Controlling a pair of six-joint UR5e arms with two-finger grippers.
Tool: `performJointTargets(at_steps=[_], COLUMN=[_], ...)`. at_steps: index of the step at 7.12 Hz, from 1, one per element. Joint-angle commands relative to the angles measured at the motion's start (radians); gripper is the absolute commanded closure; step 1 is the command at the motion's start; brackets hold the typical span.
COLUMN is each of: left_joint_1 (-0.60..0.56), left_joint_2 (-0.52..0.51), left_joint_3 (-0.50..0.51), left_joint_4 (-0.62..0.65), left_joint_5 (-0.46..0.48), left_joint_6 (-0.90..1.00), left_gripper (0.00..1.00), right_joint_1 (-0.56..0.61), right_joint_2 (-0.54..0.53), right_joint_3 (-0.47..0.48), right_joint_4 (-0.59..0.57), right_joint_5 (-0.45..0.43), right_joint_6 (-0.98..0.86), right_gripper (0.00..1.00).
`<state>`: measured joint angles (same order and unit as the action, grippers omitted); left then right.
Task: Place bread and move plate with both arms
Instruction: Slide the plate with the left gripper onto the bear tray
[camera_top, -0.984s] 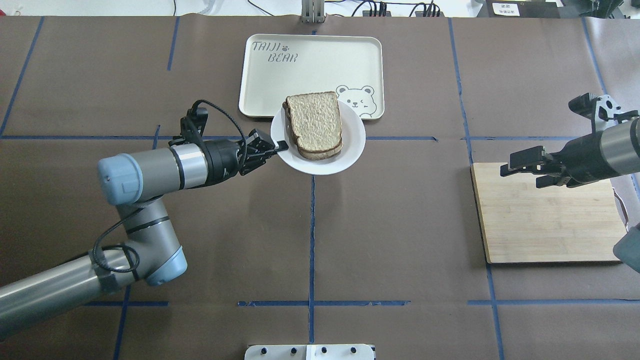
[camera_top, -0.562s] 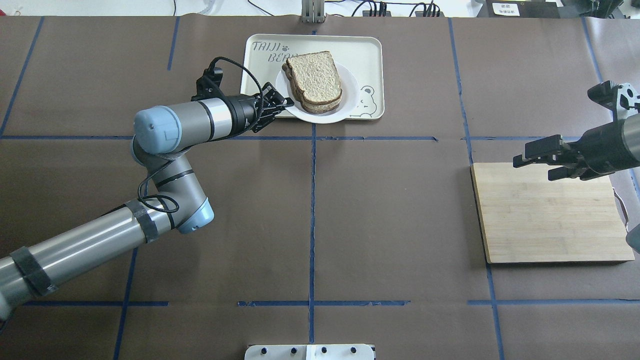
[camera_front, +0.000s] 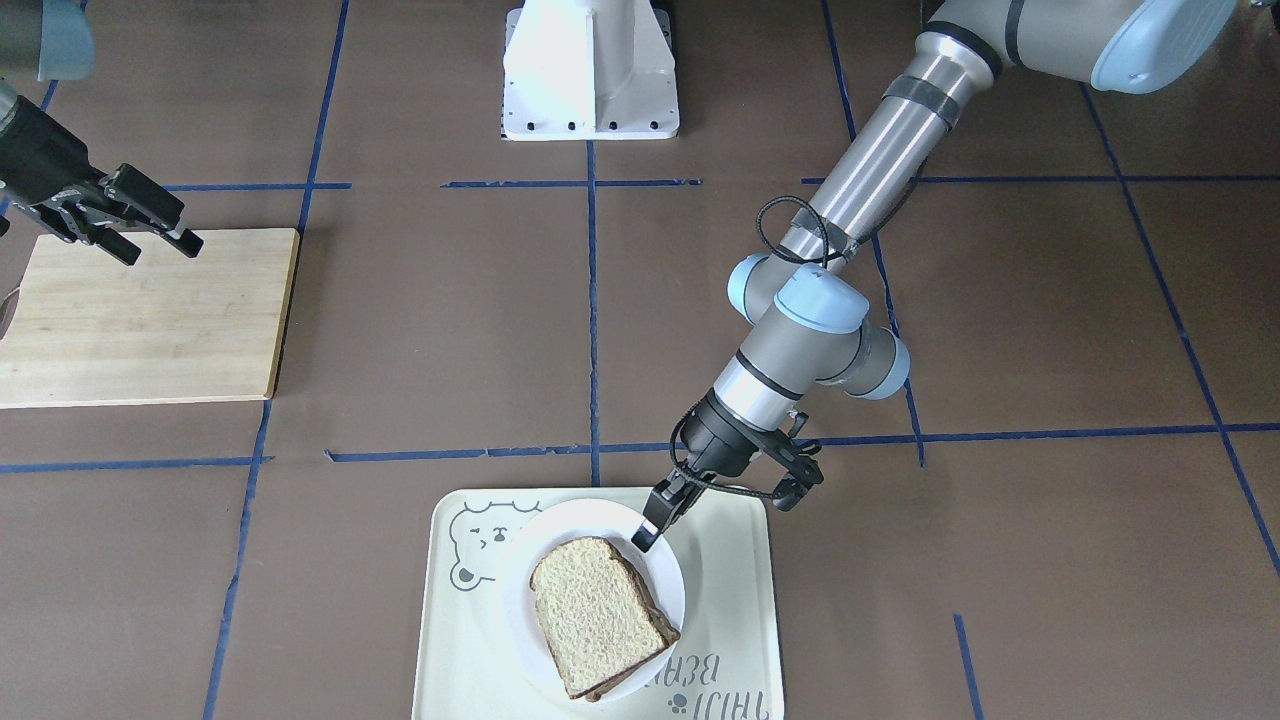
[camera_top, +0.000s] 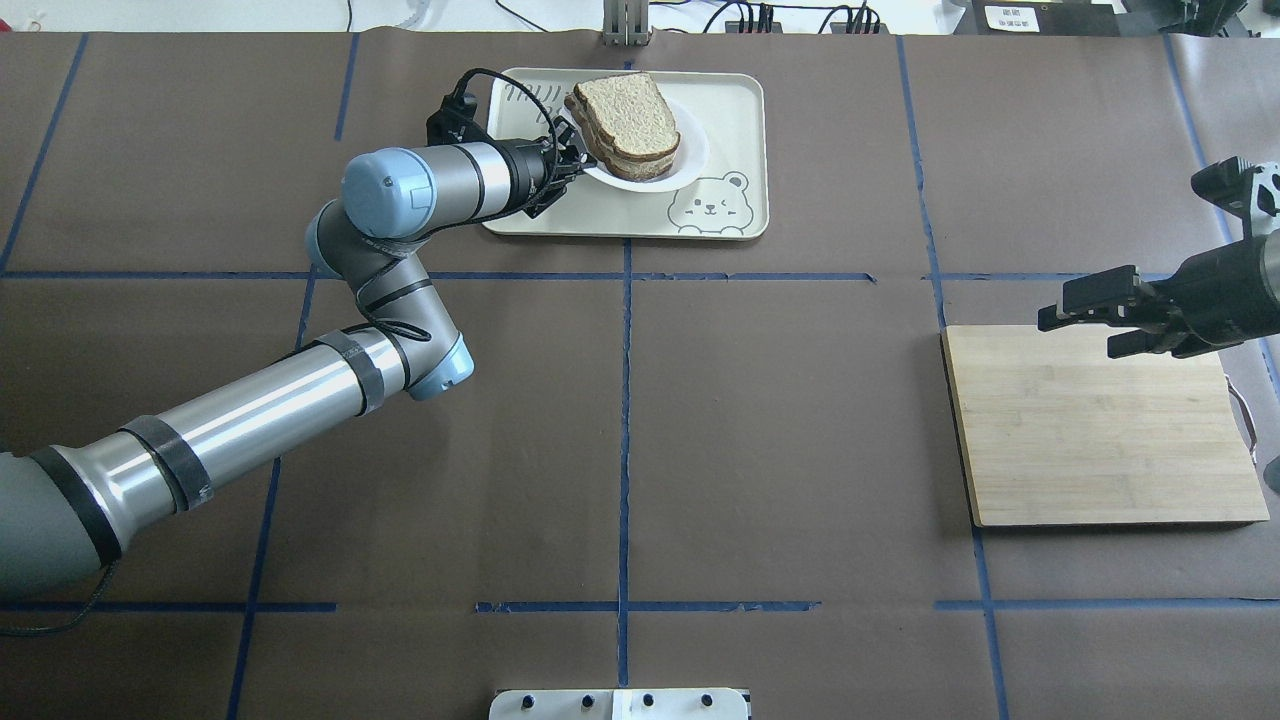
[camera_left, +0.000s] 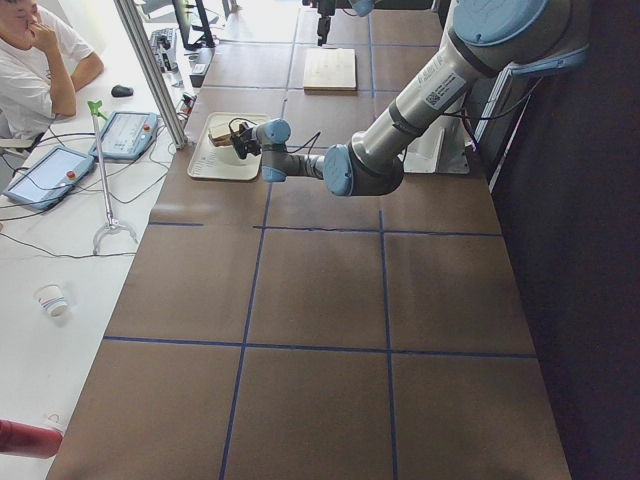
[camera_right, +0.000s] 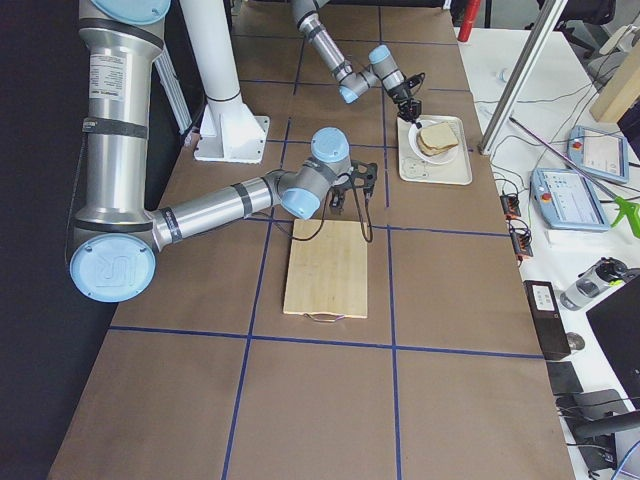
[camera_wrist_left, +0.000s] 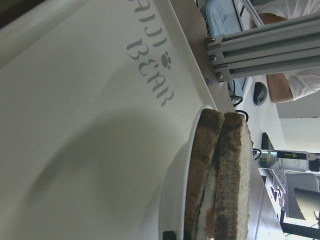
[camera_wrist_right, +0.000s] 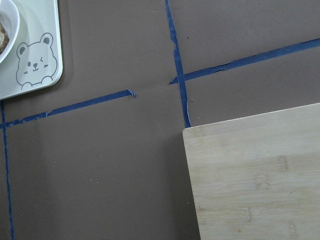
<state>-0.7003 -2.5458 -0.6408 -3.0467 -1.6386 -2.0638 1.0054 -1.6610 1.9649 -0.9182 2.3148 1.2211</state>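
Observation:
The bread (camera_top: 625, 112) is the top slice of a stack on the small white plate (camera_top: 693, 150). The plate is over the far part of the bear tray (camera_top: 735, 110). My left gripper (camera_top: 572, 160) is shut on the plate's left rim. In the front-facing view the gripper (camera_front: 646, 538) pinches the rim of the plate (camera_front: 520, 590) beside the bread (camera_front: 595, 612). The left wrist view shows the stack edge-on (camera_wrist_left: 220, 175), with the plate's shadow on the tray (camera_wrist_left: 75, 100). My right gripper (camera_top: 1080, 335) is open and empty above the far edge of the wooden board.
The wooden cutting board (camera_top: 1100, 430) lies at the right and also shows in the front-facing view (camera_front: 140, 320). The robot's white base (camera_front: 590, 70) stands at the near middle. Blue tape lines cross the brown table cover.
My left arm has carried the plate and bread away from the robot, from the table's middle to over the tray. My right gripper has drawn back to the right.

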Motion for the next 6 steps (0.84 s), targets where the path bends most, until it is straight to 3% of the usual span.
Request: performJointTargets(at_steps=[1, 2, 5, 6], left_joint_1=[-0.011, -0.011, -0.002, 0.008], left_joint_2=[-0.011, -0.011, -0.013, -0.008], left_joint_3=[0.029, 0.038, 0.041, 0.038], left_joint_4=[-0.001, -0.001, -0.003, -0.007], left_joint_5=[-0.001, -0.001, -0.004, -0.004], left_joint_6=[-0.018, -0.018, -0.018, -0.018], left_gripper=[1.0, 0.98, 0.72, 0.71], right_joint_1=[0.002, 0.002, 0.002, 0.002], right_joint_2=[0.0, 0.0, -0.003, -0.003], right_joint_3=[0.0, 0.002, 0.003, 0.005], right_joint_4=[0.001, 0.001, -0.001, -0.001], right_joint_5=[0.0, 0.0, 0.0, 0.0], right_joint_6=[0.0, 0.0, 0.0, 0.0], right_gripper=[0.0, 0.0, 0.0, 0.0])
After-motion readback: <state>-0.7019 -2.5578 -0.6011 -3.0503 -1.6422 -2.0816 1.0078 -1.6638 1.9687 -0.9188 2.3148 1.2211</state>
